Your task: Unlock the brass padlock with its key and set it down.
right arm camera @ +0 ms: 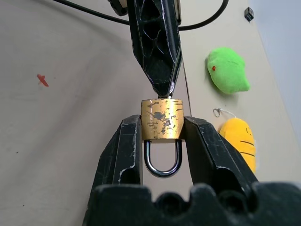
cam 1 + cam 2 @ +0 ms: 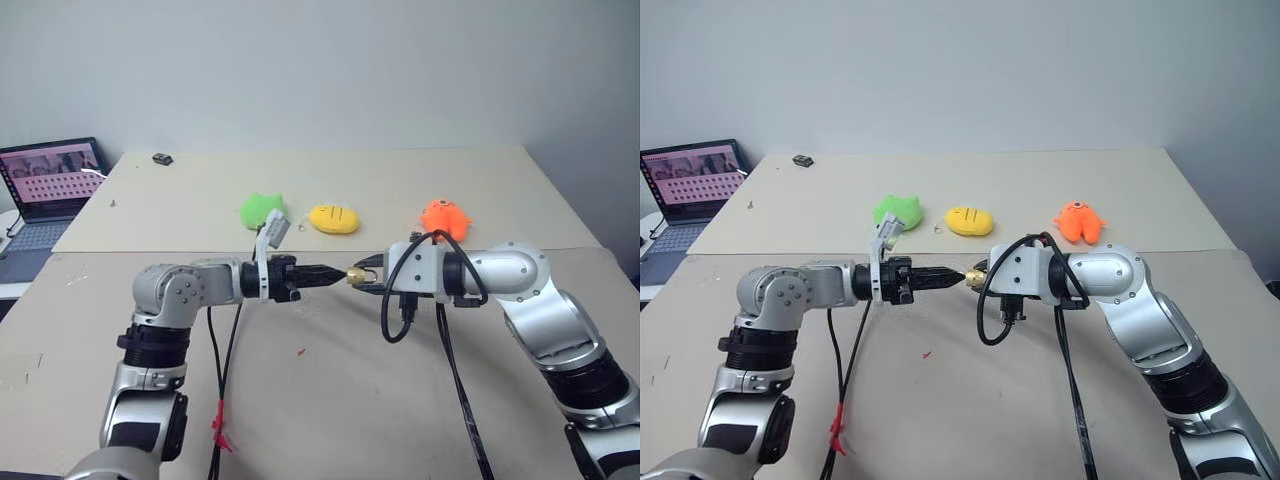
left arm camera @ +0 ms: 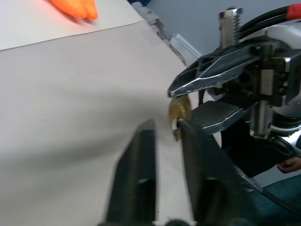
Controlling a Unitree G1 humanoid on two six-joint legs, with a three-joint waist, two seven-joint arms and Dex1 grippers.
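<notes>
The brass padlock [image 1: 162, 119] hangs in mid-air above the table, clamped by its sides in my right gripper [image 1: 162, 124]. Its silver shackle [image 1: 162, 165] points back toward that wrist. My left gripper [image 2: 340, 274] comes in level from the opposite side, fingers slightly open. Its tips [image 1: 163, 90] touch the face of the padlock [image 2: 356, 275] opposite the shackle. In the left wrist view the padlock [image 3: 178, 110] shows just past my own fingertips. The key is hidden.
Behind the grippers lie a green plush [image 2: 263, 208], a yellow oval plush [image 2: 333, 219] and an orange plush [image 2: 445, 218]. A laptop [image 2: 50, 185] stands at the far left, with a small dark object [image 2: 162, 158] at the table's back edge. Black cables [image 2: 400, 300] hang from both wrists.
</notes>
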